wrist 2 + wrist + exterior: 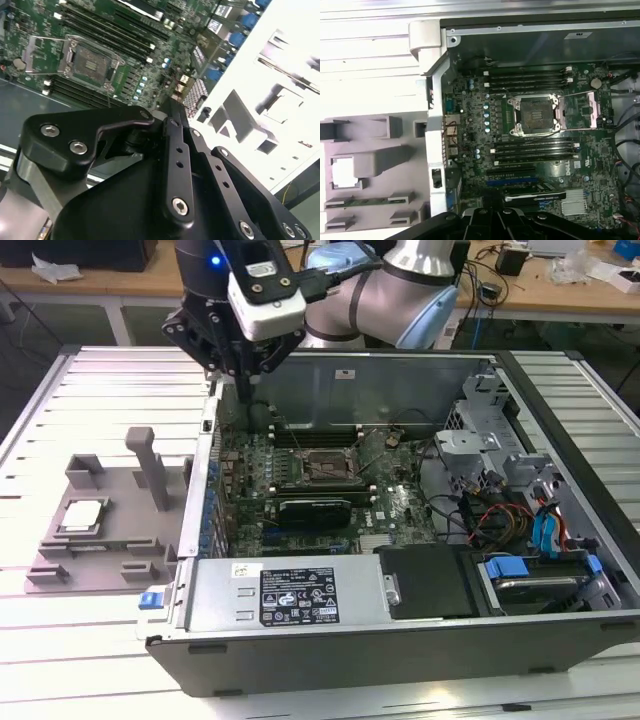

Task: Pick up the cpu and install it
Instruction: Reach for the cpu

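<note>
cpu (pixel 82 515) sits flat in a square recess of the grey holder tray (pixel 120 540), shiny top up, nothing touching it. In the first wrist view it shows as a washed-out pale square (pixel 342 171) in the same recess. The tray lies on the white slatted table (pixel 90 640), just beside the open computer case (pixel 400 650), on the exterior view's left of it. An upright grey post (pixel 150 472) stands on the tray, near the cpu but apart from it.

Inside the case the green motherboard (pixel 400 510) lies flat. Its black socket (pixel 325 468) is near the board's middle, with the metal frame (pixel 585 107) swung open to one side. Long black memory slots (pixel 530 80) run along both sides of the socket. A boxy power supply (pixel 300 595) with a label fills the case's near edge in the exterior view, and blue-tabbed drive bays (pixel 545 530) sit at the exterior view's right.

The gripper (pixel 243 388) hangs over the inside of the case, just inward of the wall (pixel 205 470) that faces the tray, at the far end of that wall, pointing down. It is well apart from the cpu and from the socket. In the second wrist view the black fingers (pixel 172 135) converge to a point, pressed together with nothing between them. It touches neither tray, case nor board.
</note>
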Tool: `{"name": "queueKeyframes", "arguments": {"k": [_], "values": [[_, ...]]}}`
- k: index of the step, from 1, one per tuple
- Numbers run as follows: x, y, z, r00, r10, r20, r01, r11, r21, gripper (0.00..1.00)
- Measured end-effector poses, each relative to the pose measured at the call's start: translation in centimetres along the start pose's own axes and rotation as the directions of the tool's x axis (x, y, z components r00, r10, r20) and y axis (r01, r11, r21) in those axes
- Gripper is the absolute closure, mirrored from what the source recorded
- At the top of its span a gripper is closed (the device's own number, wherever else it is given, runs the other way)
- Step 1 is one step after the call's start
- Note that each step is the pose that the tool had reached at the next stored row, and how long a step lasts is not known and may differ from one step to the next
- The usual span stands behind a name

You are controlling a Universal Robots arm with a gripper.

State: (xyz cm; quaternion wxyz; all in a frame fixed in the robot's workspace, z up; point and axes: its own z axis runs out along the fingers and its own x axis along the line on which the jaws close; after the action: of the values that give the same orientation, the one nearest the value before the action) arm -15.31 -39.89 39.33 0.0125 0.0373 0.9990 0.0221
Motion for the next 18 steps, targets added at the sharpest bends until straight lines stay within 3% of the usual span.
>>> {"name": "queueKeyframes", "arguments": {"k": [6, 9, 18], "values": [[1.96, -0.14, -0.05, 1.0000, 0.000, 0.0002, 0.000, 1.0000, 0.0000, 0.89], [4.13, -0.30, -0.11, 1.0000, 0.000, 0.0003, 0.000, 1.0000, 0.0000, 0.89], [7.53, -0.56, -0.20, 1.0000, 0.000, 0.0004, 0.000, 1.0000, -0.0001, 0.89]]}}
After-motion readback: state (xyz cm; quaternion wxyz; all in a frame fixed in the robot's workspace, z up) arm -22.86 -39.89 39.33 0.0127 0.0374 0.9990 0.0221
